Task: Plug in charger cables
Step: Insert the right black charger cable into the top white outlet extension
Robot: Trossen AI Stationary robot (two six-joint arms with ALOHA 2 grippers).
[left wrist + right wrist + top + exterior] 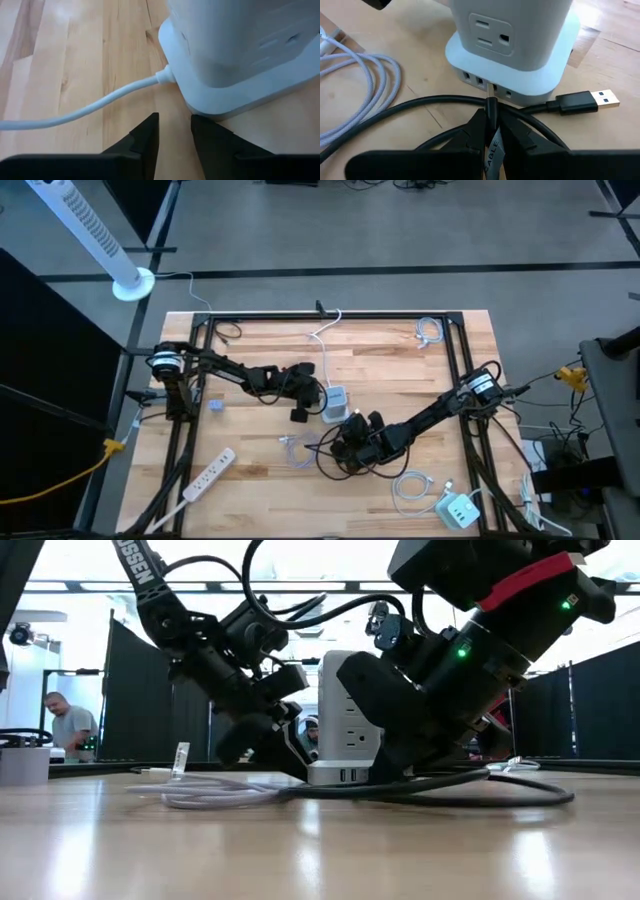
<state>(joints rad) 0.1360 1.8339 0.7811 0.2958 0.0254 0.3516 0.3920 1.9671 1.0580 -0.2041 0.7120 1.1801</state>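
Note:
A white charger tower [335,402] stands mid-table, its white cord [100,107] running from its base. My right gripper [491,127] is shut on a black cable [345,463] at the tower's base ports [490,86]. The cable's loop lies on the table, and its other USB plug [587,101] lies flat beside the base. My left gripper [175,132] is slightly open and empty, low at the tower's left side [303,406], just short of the base [235,97]. A white cable [355,82] lies coiled to the near left. My right gripper pinches the black cable's plug end [491,107] between its two fingers, just behind the plug. The fingers come low from the table's near right side and lie along the plug. The plug's tip meets a port in the base; I cannot tell how far in it is.
A long white power strip [208,473] lies at the near left. A second white charger block [458,510] with a white cable [412,488] sits at the near right. Another white cable [428,332] lies at the far right. A person [68,728] stands beyond the table.

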